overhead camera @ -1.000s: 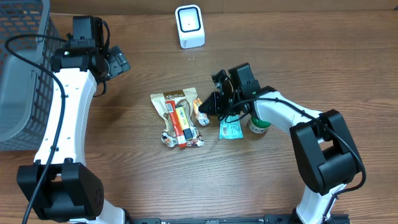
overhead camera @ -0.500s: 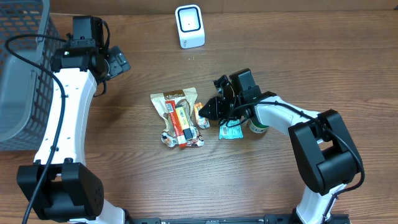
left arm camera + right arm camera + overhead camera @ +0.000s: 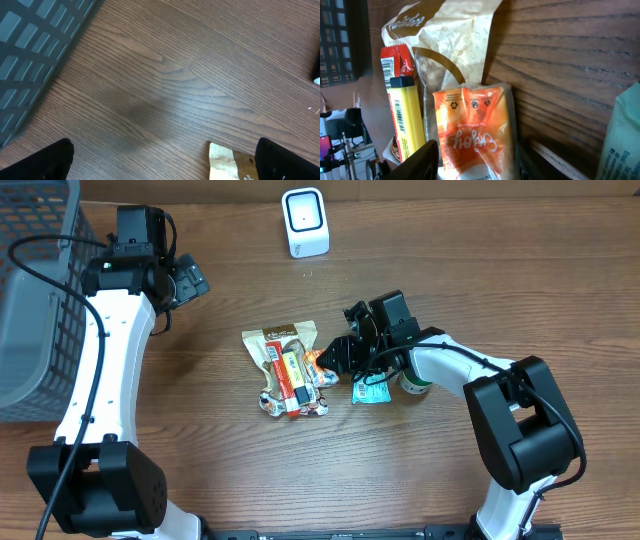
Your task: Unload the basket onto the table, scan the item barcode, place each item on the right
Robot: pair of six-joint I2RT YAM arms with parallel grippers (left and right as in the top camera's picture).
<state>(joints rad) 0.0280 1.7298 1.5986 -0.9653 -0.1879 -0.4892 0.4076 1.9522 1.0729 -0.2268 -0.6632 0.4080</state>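
Note:
An orange snack packet lies on the pile of items at mid-table, and it fills the right wrist view with its print upside down. My right gripper sits low over it, open, one dark finger on each side of the packet. The white barcode scanner stands at the back of the table. My left gripper hovers open near the basket, with only bare wood between its fingers.
A cream and brown bag, a yellow and red bar, a teal packet and a green-topped can crowd the middle. A grey wire basket takes up the left edge.
The right jaws have spread apart from shut, and the right arm has dropped a little toward the pile with the orange packet. The left arm has not moved.

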